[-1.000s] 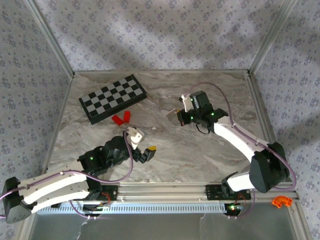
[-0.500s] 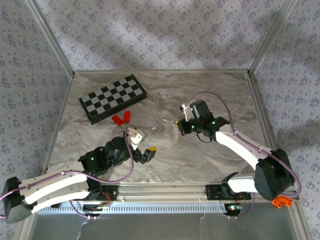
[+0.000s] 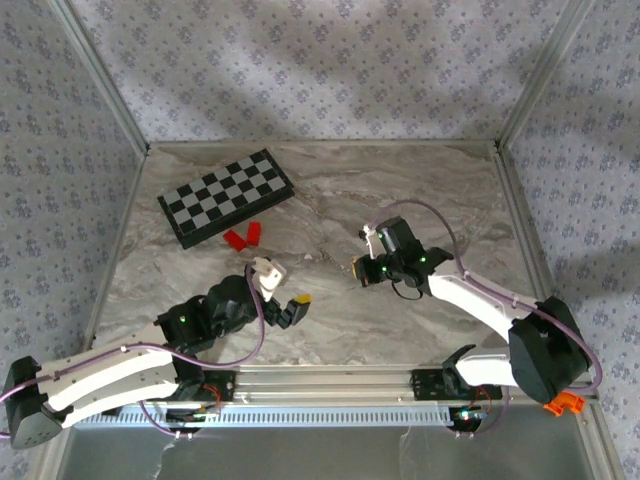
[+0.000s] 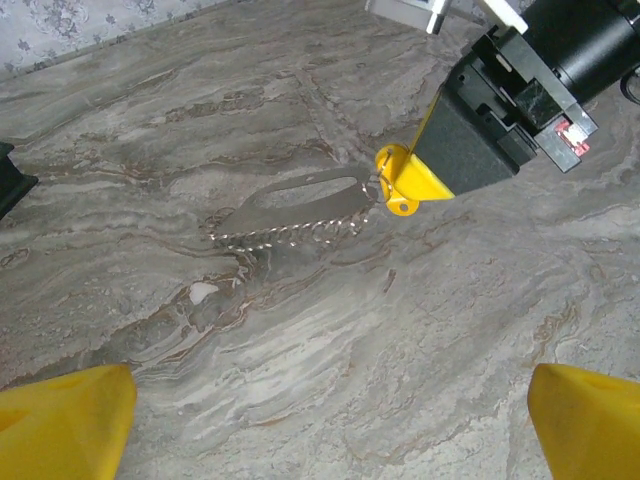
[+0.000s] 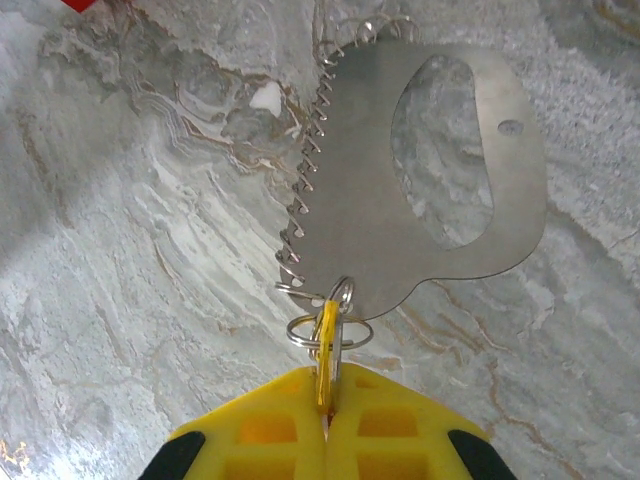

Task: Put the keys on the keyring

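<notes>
Keys (image 5: 326, 355), right wrist view: one thin yellow-orange piece clamped edge-on in the fully closed right gripper (image 5: 325, 395), touching small wire rings at the keyring (image 5: 350, 200) corner. Left wrist view: keyring hanging from the right gripper; left gripper (image 4: 325, 425) spread wide, holding nothing. Top external view: right gripper low at mid-surface, well apart from the chessboard (image 3: 226, 197).

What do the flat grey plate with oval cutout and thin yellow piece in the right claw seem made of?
Flat grey plate with oval cutout: probably sheet metal, brushed matte sheen. Thin yellow piece in the right claw: perhaps plastic, bright, seen edge-on.
</notes>
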